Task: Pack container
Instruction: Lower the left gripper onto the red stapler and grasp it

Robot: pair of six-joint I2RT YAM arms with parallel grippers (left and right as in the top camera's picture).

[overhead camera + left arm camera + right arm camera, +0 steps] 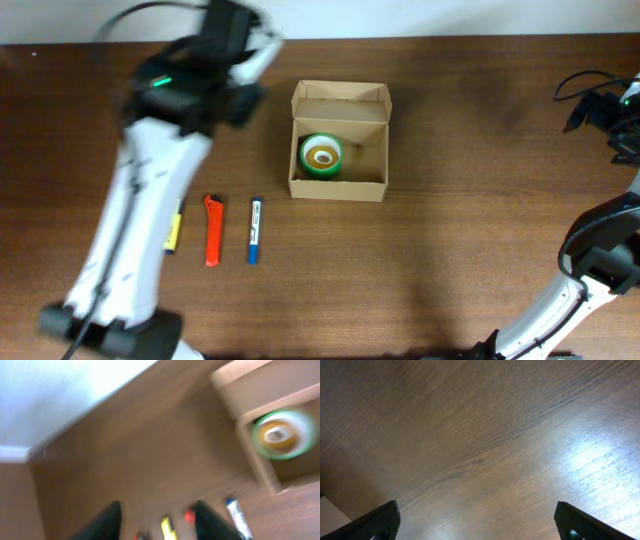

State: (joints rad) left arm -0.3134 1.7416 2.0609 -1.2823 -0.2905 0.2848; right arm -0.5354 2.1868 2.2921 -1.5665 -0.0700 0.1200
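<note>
The container, a tan cardboard box (340,182) with its flap lid open at the back, sits mid-table. A green tape roll (321,155) lies inside it at the left. My left gripper (250,55) is above the table to the box's upper left, blurred. In the left wrist view its fingers (160,522) are open and empty, and the box (245,385) and the tape roll (282,435) show at the right. My right gripper (603,108) is at the far right edge. In the right wrist view it (480,525) is wide open over bare wood.
Left of the box lie a blue marker (254,230), an orange-red cutter (212,230) and a yellow marker (173,230) partly under my left arm. They also show in the left wrist view: blue (239,517), red (189,516), yellow (168,529). The table's back edge is close to my left gripper.
</note>
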